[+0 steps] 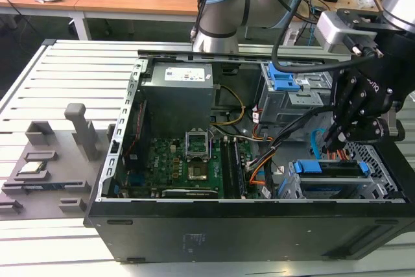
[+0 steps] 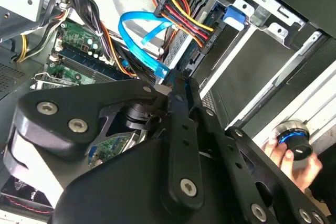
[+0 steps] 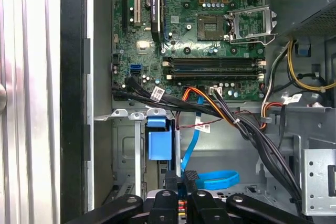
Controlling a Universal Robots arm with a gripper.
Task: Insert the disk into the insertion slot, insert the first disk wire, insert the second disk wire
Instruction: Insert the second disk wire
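On the slatted bench [image 1: 65, 76], I see the disk [image 1: 331, 172] already seated in the insertion slot [image 1: 376, 160]; my gripper [image 1: 332, 139], jaws closed on a wire connector [image 2: 167, 72], hangs just above that slot.

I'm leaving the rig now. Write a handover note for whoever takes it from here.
Gripper: down inside the open PC case, just behind the slot, closed on a wire connector in both wrist views.
Disk: already seated in the slot at the case's front corner, on the exterior view's right; blue carrier visible.
Wires: the flat blue wire and the multicoloured wire loop toward the disk's rear. Whether either plug is seated can't be told.
A hand rests on a knob outside the case.
Done: disk in. Left: confirm both wires.
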